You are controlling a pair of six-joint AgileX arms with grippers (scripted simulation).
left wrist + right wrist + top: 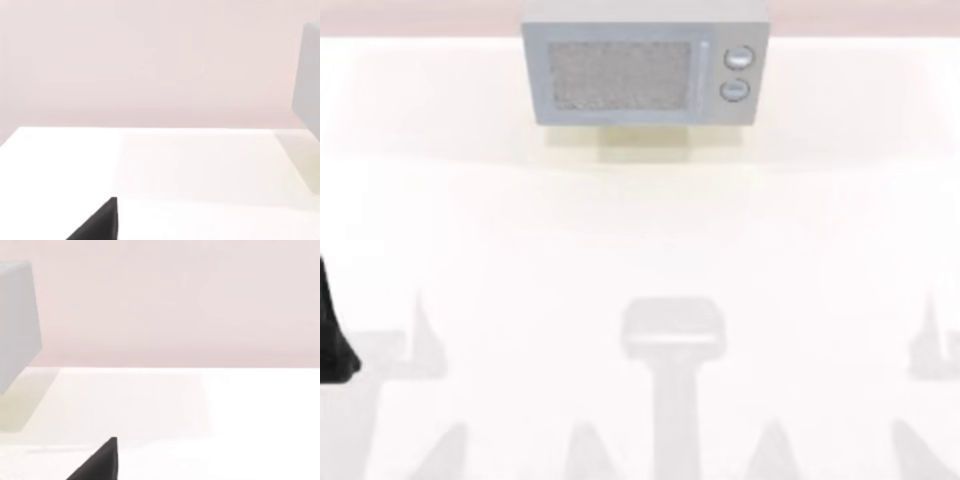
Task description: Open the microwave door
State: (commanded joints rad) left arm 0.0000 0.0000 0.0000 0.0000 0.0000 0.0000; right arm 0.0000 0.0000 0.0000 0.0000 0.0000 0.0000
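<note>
Grey microwave door (620, 76) shut — arms parked.

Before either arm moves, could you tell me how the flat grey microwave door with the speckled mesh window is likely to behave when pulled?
The flat grey microwave door looks like a rigid panel, so it should swing rather than flex. Its thin handle strip offers little to grip, so fingers might slip. The small light-grey boxy microwave may slide, since nothing visibly braces it.
</note>
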